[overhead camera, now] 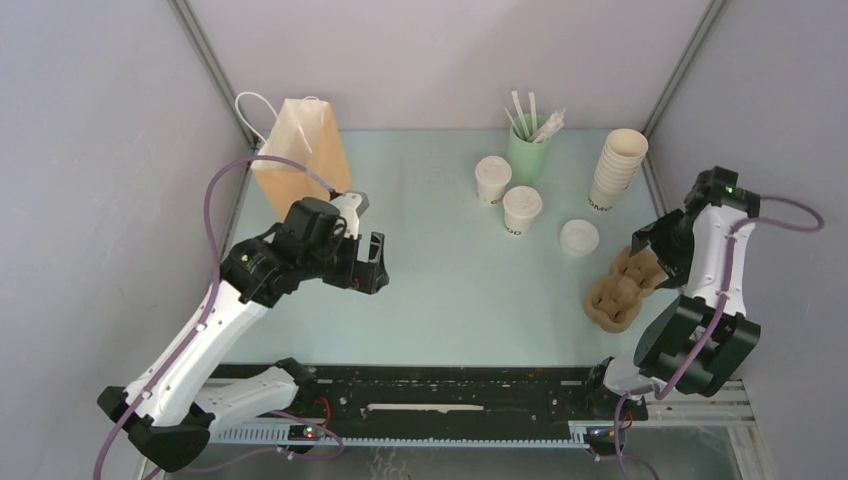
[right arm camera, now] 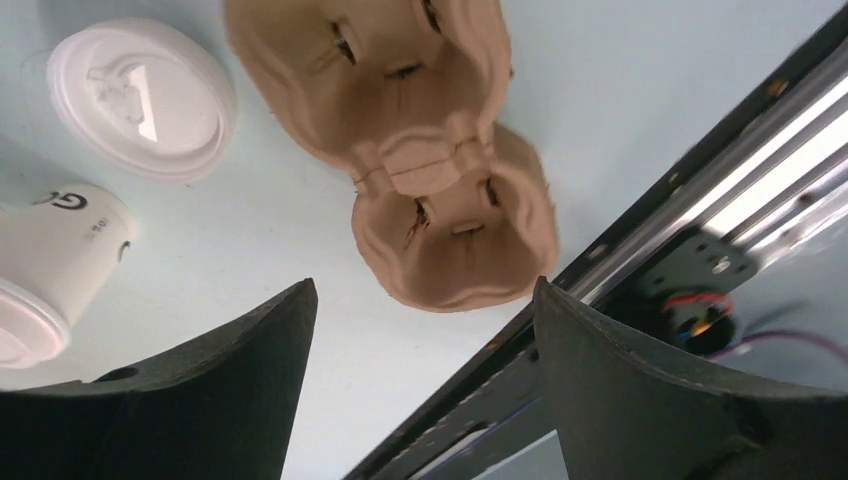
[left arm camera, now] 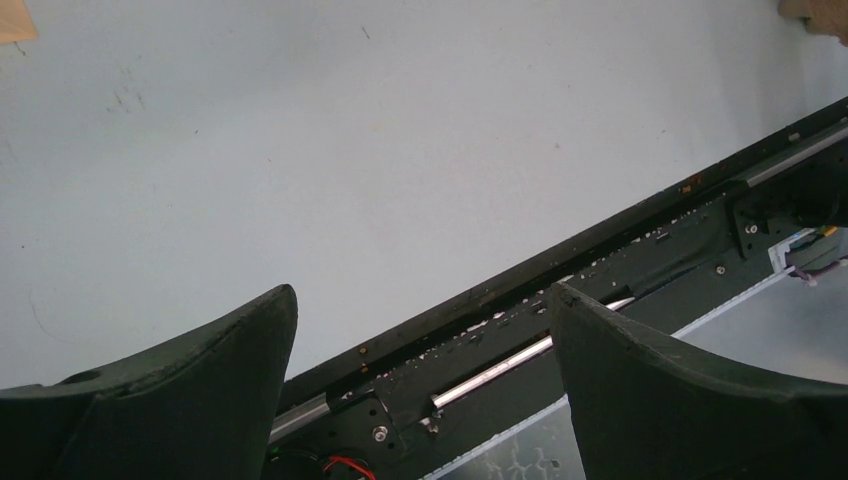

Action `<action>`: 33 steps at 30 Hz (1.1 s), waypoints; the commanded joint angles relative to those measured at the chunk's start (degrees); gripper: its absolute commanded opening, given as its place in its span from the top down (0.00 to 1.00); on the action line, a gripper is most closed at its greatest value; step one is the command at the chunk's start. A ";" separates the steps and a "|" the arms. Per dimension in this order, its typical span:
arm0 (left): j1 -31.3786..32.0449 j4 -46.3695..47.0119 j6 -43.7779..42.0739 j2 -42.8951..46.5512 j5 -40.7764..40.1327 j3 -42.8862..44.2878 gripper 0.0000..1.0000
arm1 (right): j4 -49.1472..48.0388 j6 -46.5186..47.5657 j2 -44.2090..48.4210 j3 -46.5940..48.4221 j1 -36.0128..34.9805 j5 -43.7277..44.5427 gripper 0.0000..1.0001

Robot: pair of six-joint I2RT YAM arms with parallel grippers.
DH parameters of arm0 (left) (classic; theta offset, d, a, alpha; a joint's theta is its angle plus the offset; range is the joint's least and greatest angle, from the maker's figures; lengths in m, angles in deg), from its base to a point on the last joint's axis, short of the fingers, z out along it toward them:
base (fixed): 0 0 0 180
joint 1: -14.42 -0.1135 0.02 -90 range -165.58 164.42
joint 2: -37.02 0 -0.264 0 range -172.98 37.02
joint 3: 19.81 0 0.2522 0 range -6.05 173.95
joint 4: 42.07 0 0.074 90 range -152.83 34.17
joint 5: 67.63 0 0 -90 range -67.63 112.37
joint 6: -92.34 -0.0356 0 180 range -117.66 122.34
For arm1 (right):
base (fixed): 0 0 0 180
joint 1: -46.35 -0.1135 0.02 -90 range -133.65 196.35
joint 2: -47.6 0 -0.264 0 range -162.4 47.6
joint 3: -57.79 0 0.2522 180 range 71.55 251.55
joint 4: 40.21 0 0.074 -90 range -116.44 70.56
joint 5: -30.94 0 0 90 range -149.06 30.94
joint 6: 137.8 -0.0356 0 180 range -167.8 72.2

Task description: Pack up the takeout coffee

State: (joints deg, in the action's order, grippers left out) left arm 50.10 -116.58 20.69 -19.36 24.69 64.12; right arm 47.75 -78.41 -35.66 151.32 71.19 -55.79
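Observation:
Two takeout coffee cups with white lids stand at the back middle of the table, one [overhead camera: 492,180] behind the other [overhead camera: 521,209]. The right wrist view catches the nearer cup [right arm camera: 55,250] at its left edge. A brown pulp cup carrier [overhead camera: 620,290] [right arm camera: 430,150] lies at the right. My right gripper [overhead camera: 655,248] [right arm camera: 425,290] hovers above the carrier's far end, open, with nothing between its fingers. A brown paper bag [overhead camera: 300,150] stands upright at the back left. Over the table in front of the bag, my left gripper [overhead camera: 372,262] [left arm camera: 422,295] is open and empty.
A loose white lid [overhead camera: 579,237] [right arm camera: 140,95] lies between the cups and the carrier. A green cup of white sticks [overhead camera: 528,150] and a tall stack of lidless cups [overhead camera: 617,168] stand at the back right. The black rail [overhead camera: 450,385] runs along the near edge.

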 commanded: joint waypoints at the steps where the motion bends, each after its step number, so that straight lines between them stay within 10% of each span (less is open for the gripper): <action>1: 1.69 1.55 -2.09 -0.13 -0.68 -0.42 0.00 | -0.84 -16.65 0.75 -4.65 1.53 -7.62 0.13; 11: 2.90 0.95 -3.13 -1.40 -2.18 -0.18 0.00 | -1.64 -45.11 1.12 -8.72 0.75 4.29 0.14; 33: 2.83 -0.59 -3.51 -3.74 -6.57 2.06 0.00 | -11.93 -48.44 -1.90 -17.04 1.86 5.56 0.12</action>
State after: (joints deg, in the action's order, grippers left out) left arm 52.61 -116.89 18.32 -23.25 19.93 64.12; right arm 36.65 -124.20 -38.66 134.86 73.00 -52.29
